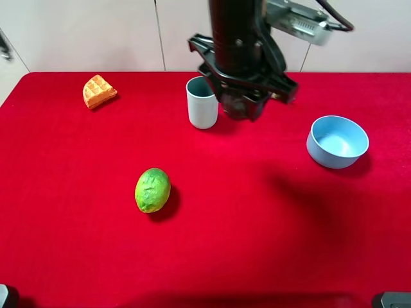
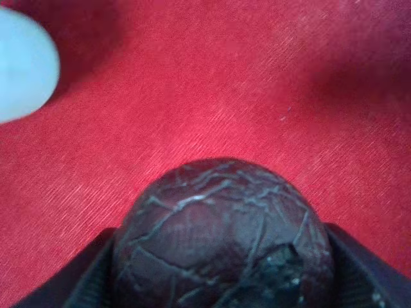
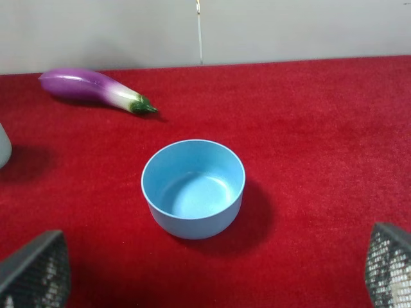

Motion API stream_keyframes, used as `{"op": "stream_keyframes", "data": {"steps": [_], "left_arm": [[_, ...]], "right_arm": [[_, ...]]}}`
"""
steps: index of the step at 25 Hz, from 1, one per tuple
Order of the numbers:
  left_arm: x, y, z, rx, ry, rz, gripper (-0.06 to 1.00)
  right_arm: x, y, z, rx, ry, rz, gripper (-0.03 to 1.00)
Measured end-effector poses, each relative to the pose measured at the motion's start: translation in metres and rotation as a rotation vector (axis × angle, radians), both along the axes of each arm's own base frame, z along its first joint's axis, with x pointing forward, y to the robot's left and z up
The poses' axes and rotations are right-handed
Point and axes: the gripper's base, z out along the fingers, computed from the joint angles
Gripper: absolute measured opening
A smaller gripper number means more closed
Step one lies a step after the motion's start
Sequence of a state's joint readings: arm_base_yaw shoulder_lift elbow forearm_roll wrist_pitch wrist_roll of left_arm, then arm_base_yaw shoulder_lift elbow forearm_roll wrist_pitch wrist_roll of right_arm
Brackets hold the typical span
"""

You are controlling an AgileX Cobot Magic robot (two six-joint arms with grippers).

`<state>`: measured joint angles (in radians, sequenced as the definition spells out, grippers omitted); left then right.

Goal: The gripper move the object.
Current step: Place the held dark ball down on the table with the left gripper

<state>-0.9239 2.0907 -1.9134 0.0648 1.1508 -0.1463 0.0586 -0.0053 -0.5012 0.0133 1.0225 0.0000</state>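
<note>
- The left end effector (image 1: 243, 106) pinches the wrinkled dark purple fruit (image 2: 221, 224) over the red surface (image 1: 257, 212), at the far middle, just right of the pale cup (image 1: 202, 102).
- The right end effector (image 3: 212, 276) is spread wide, facing the blue bowl (image 3: 192, 189).
- The green lime (image 1: 153, 190) lies near left.

My high camera looks down over the whole red table (image 1: 270, 256) toward the back wall (image 1: 96, 32), the left wrist camera sits very close above it, and the right wrist's low view shares the blue bowl (image 3: 192, 226) with the high one.
</note>
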Motion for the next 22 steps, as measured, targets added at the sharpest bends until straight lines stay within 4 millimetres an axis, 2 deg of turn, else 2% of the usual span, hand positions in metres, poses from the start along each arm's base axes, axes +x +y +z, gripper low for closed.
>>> {"op": "stream_keyframes", "data": {"steps": [6, 12, 22], "left_arm": [[-0.003, -0.027, -0.020, -0.001, -0.004, -0.053, 0.59], [-0.005, -0.046, -0.046, -0.017, -0.024, -0.104, 0.59], [-0.002, -0.063, -0.080, -0.049, -0.060, -0.143, 0.59]], "right_arm": [[0.000, 0.000, 0.000, 0.000, 0.000, 0.000, 0.69], [0.000, 0.000, 0.000, 0.000, 0.000, 0.000, 0.69], [0.000, 0.000, 0.000, 0.000, 0.000, 0.000, 0.69]]}}
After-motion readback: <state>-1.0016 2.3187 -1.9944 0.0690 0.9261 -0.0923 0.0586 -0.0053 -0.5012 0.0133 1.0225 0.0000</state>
